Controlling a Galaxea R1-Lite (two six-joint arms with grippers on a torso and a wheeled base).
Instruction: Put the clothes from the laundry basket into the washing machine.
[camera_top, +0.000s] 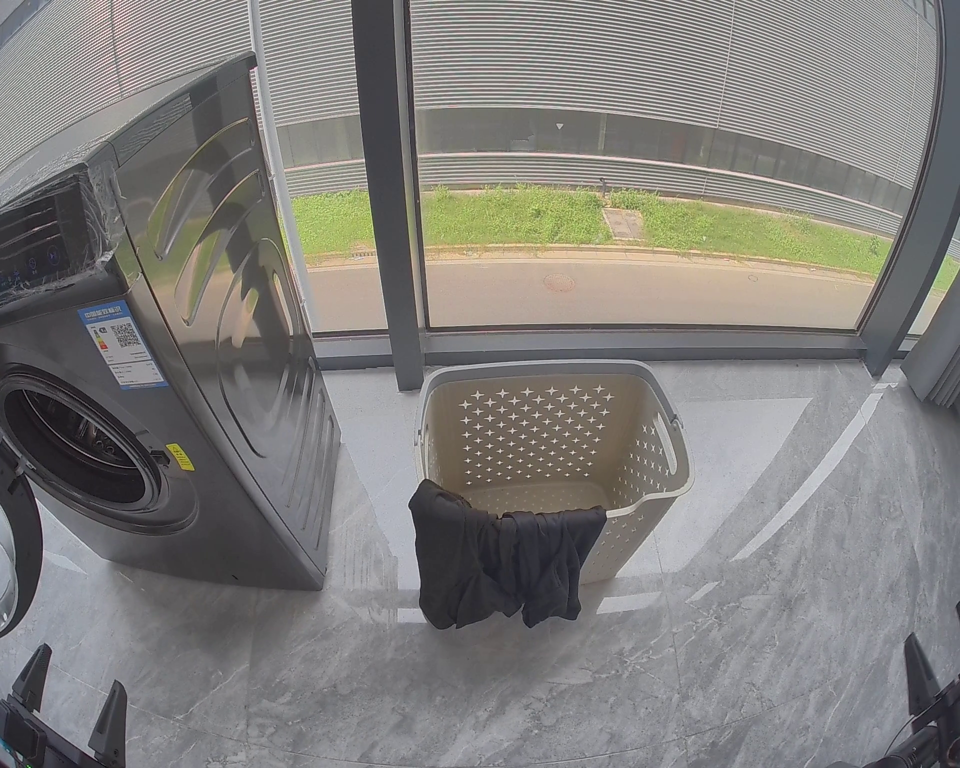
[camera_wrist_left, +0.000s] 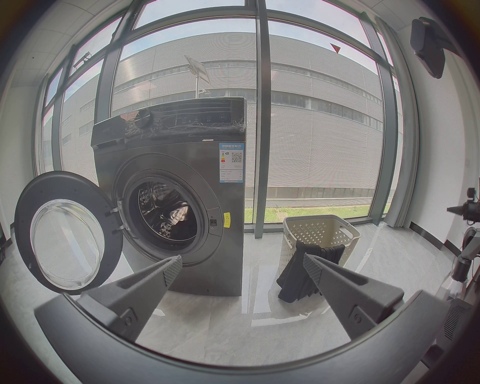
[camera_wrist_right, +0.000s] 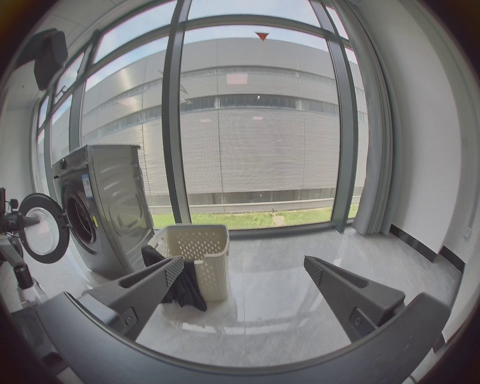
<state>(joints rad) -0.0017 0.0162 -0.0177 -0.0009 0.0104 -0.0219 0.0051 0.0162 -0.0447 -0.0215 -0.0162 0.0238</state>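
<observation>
— What sort of room is it?

— A glossy, pale grey marble-patterned floor (camera_top: 600, 690) runs up to a tall, dark-framed glass window wall (camera_top: 640, 200).

— And what is on that floor?

— One dark grey front-loading washing machine (camera_wrist_left: 200, 150) stands ahead of the left gripper (camera_wrist_left: 241, 260), well apart from its fingers. Its round glass door (camera_wrist_left: 65, 232) is swung open.

— Baskets?

— One cream perforated plastic laundry basket (camera_top: 530, 430), ahead and between the two pairs of fingers, far from both.

— Clothes?

— One black garment (camera_top: 490, 565), draped over the basket rim nearest the fingers and hanging down the outside.

— The grippers?

— Two. The left one's fingers are spread wide, holding nothing. The right gripper (camera_wrist_right: 242, 261) is likewise spread and empty.
</observation>
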